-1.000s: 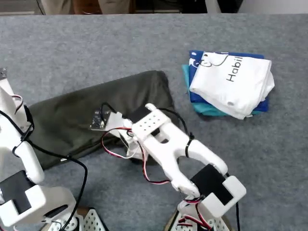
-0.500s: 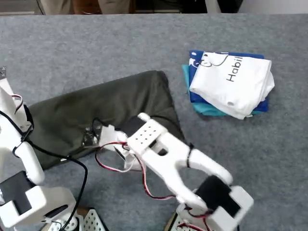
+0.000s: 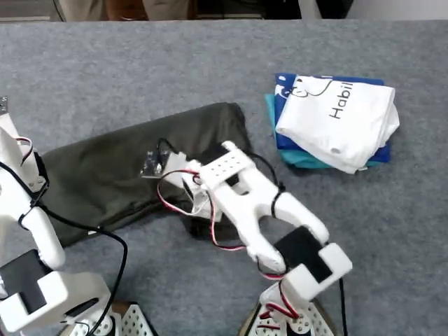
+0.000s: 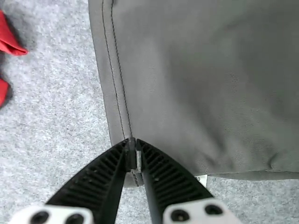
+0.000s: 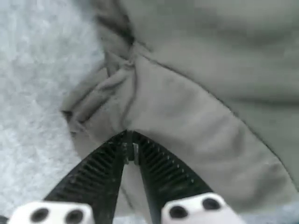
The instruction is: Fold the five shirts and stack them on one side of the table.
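The left tool [image 4: 133, 156] hovers shut and empty above the hem of a dark olive cotton shirt [image 3: 119, 164]; the right tool [image 5: 131, 151] clamps its bunched fold on the grey worktop [image 3: 105, 70].

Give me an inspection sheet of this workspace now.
Surface: grey felt tabletop.
Job's things: dark olive cotton shirt lies part-folded; folded white shirt tops blue shirt and teal shirt; red fabric piece lies near the olive one.
Clutter: nothing seen.
Grippers: left gripper shut, empty, above the olive shirt's hem; right gripper shut on its fold.
Cables: red and black wires loop along the right arm over the shirt.
Surroundings: dim room beyond the far edge.
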Robot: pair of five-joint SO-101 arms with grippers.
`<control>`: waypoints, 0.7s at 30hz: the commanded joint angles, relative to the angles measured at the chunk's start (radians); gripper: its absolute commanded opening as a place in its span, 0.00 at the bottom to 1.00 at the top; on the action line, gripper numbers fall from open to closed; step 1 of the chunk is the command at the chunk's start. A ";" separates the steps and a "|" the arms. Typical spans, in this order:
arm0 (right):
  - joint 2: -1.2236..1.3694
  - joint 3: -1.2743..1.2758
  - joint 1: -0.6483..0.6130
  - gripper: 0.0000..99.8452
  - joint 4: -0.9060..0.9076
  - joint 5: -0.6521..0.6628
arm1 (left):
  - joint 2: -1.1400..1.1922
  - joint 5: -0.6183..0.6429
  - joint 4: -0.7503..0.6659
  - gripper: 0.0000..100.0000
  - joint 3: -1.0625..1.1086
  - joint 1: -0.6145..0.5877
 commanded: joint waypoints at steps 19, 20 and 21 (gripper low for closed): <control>-0.420 0.177 -0.122 0.00 0.137 -0.008 | -0.042 0.006 -0.011 0.02 -0.012 -0.137; -0.464 0.177 -0.122 0.00 0.160 -0.002 | -0.042 0.005 -0.011 0.02 -0.012 -0.150; -0.503 0.179 -0.122 0.00 0.183 0.014 | -0.042 0.005 -0.011 0.02 -0.012 -0.164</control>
